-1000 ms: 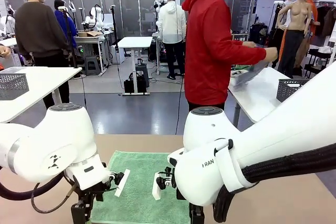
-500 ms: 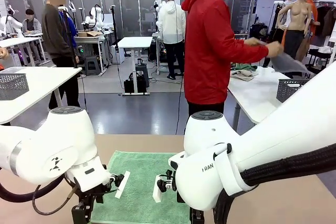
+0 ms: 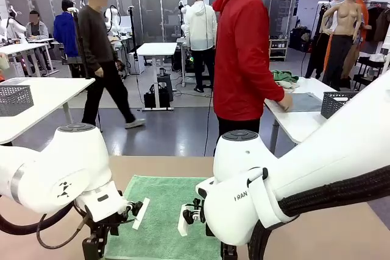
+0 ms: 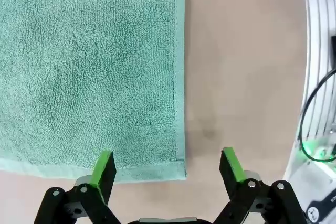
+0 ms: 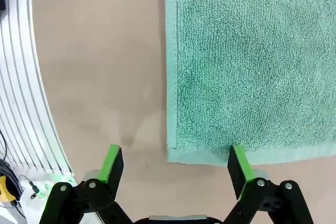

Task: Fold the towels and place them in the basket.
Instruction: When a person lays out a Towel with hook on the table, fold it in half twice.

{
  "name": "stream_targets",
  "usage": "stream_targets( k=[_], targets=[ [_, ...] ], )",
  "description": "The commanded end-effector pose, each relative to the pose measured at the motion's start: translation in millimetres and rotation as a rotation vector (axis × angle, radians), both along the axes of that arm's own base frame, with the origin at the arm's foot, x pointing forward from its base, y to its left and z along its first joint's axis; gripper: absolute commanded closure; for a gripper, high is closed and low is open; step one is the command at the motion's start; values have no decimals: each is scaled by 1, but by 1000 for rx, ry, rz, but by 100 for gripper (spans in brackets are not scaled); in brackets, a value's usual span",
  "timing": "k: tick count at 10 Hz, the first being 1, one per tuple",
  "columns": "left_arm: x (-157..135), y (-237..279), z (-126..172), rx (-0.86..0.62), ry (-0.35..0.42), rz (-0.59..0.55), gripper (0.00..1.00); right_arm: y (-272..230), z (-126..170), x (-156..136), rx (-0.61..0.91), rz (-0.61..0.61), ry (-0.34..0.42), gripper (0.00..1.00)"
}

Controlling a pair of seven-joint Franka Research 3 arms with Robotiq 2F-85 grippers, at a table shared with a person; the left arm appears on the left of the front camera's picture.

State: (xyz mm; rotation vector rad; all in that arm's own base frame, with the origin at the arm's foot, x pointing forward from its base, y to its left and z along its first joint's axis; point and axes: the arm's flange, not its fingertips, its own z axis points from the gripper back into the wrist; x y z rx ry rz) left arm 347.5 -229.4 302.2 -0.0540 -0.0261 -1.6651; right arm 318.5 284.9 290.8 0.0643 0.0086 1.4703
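item: mint green towel (image 4: 89,66), spread flat on the tan table (image 4: 241,77). my left gripper (image 4: 167,156): fingers wide apart, holding nothing, straddling one towel corner. my right gripper (image 5: 175,153): likewise spread and empty, straddling the neighbouring corner along the towel's near edge.

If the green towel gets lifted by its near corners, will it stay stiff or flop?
Probably flops: the green towel is looped terry lying flat against the table. Likely light, being a single thin layer. Its fuzzy pile should resist slipping.
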Motion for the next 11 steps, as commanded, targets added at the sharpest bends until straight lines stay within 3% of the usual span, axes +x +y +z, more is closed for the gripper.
stream_targets(
  k=[1,4,5,10,11],
  targets=[
    [-10,8,-7,-16,-8,4,0,1,-6,3,-19,-23,-34,0],
    [-9,8,-6,-13,-6,1,0,2,-6,4,-23,-22,-45,0],
    [-9,8,-5,-3,-7,2,20,2,-6,4,-23,-20,-51,20],
    [-12,7,-3,6,-17,10,16,2,-6,8,-23,-12,-57,20],
    [-12,7,-2,14,-23,13,36,1,-6,9,-26,-15,-56,40]
  ],
)
